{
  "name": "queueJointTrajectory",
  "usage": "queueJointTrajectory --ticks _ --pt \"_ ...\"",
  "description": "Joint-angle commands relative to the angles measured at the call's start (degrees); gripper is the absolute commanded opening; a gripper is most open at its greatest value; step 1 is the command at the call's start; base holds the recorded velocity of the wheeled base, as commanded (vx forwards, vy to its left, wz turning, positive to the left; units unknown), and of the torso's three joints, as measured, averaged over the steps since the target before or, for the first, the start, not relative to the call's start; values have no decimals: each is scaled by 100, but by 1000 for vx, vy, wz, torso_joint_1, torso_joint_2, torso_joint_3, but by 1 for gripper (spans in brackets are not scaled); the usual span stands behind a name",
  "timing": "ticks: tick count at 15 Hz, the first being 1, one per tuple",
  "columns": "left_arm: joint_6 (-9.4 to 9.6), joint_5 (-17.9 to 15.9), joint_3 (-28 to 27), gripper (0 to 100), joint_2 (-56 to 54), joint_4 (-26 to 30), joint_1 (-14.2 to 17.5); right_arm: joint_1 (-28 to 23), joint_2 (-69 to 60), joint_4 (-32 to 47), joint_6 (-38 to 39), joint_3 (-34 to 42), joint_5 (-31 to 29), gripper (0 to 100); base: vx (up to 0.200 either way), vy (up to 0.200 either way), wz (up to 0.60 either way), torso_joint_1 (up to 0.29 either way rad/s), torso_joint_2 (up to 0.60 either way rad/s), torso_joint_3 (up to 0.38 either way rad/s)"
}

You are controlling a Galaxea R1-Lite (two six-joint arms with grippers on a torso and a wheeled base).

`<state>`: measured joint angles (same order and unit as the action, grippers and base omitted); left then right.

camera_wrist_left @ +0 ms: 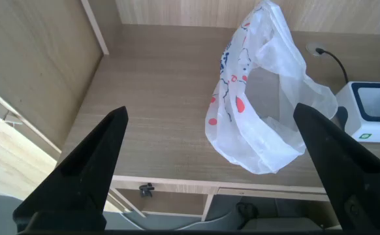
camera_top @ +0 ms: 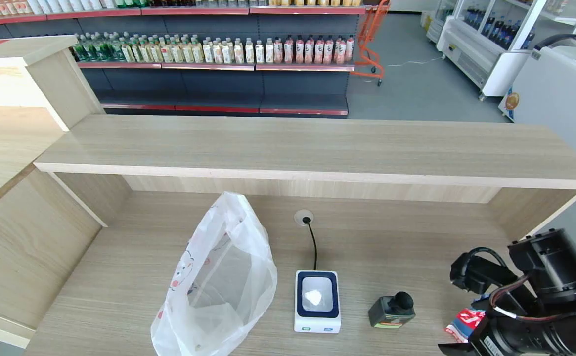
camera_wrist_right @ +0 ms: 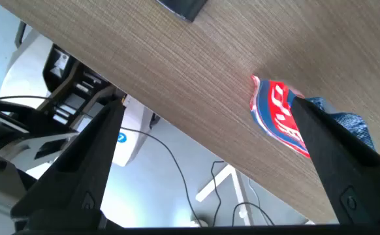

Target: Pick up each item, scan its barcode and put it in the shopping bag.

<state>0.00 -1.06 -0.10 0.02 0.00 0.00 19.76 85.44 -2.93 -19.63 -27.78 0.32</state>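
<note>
Head view: A light wood-grain checkout counter (camera_top: pixel 391 237) holds four things in a row along its near edge. Furthest to the robot's left, a thin white plastic shopping bag with red and black print (camera_top: pixel 213 287) stands slumped with its mouth open. Just beside it on the right is a white square barcode scanner with a dark blue frame (camera_top: pixel 317 300). Next comes a small dark bottle with a round black cap (camera_top: pixel 391 310). Last is a flat red, white and blue snack packet (camera_top: pixel 463 324), lying at the counter's near right corner and partly hidden under the black right arm (camera_top: pixel 540 306). The right arm is plainly the nearer one to both items.

Left wrist view: The left gripper (camera_wrist_left: pixel 209 176) hangs with its two black fingers spread wide and nothing between them. It is above the near left part of the counter, and the shopping bag (camera_wrist_left: pixel 262 111) and the scanner (camera_wrist_left: pixel 373 108) lie beyond it.

Right wrist view: The right gripper (camera_wrist_right: pixel 209 176) is also spread wide and empty, above the counter's front edge. The snack packet (camera_wrist_right: pixel 278 117) lies flat, off-centre and close against one finger (camera_wrist_right: pixel 347 170). Its long side seems to run slantwise to the gap between the fingers. The gripper would probably need to shift towards the packet and turn before closing on it.
</note>
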Motion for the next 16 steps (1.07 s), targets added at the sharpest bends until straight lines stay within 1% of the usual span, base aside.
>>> queueJointTrajectory --ticks 1,2,4,6,9,13,16 --pt "0 1 1 100 -2 0 0 204 508 -156 -32 71 3 100 0 0 0 0 0 0" --pt "0 1 1 100 -2 0 0 239 587 -244 -32 71 3 100 0 0 0 0 0 0" --pt "0 1 1 100 -2 0 0 353 965 -876 -191 71 12 100 0 0 0 0 0 0" --pt "0 1 1 100 -2 -9 0 371 1255 -1289 -410 80 12 100 0 0 0 0 0 0" --pt "0 1 1 100 -2 0 0 467 1589 -1579 -533 115 21 100 0 0 0 0 0 0" --pt "0 1 1 100 -2 0 0 476 2143 -2529 -542 159 311 100 0 0 0 0 0 0" --pt "0 1 1 100 -2 0 0 538 2477 -3003 -542 142 531 100 0 0 0 0 0 0"
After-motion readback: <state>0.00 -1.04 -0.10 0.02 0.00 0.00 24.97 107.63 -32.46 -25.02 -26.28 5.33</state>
